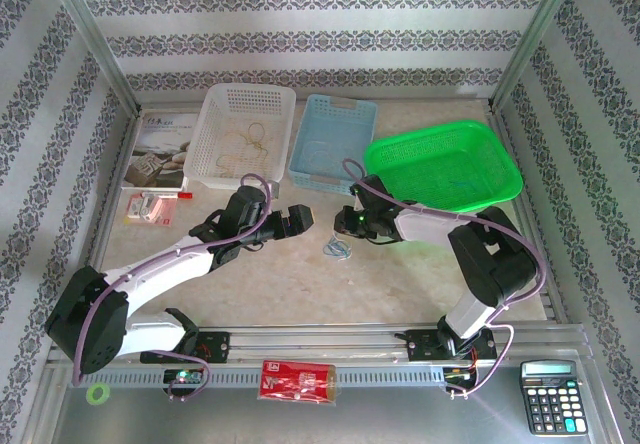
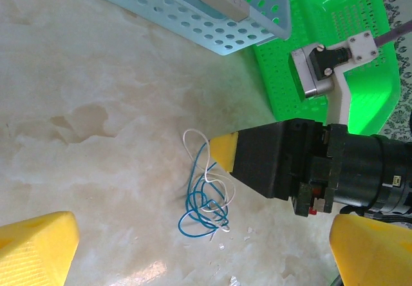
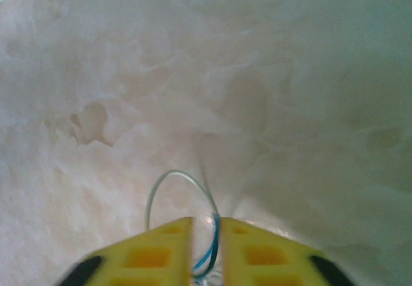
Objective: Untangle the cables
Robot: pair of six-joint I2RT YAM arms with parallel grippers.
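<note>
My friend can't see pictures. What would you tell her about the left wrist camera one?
The right gripper, black with a yellow tip, pinches a small tangle of white and blue cables lying on a pale table. A blue basket and a green basket sit behind.

A robot test booth in a lab rather than a home — the marble-look tabletop [image 1: 300,284] is boxed in by aluminium posts [image 1: 98,39] and panels of patterned wallpaper [image 1: 300,44], and the left arm [image 1: 160,269] and right arm [image 1: 480,264] are bolted to a metal rail [image 1: 330,340]. Loose props stand about — a white basket [image 1: 205,134], a blue basket [image 1: 305,144], a green basket [image 1: 500,159], a calculator [image 1: 548,396].
</note>
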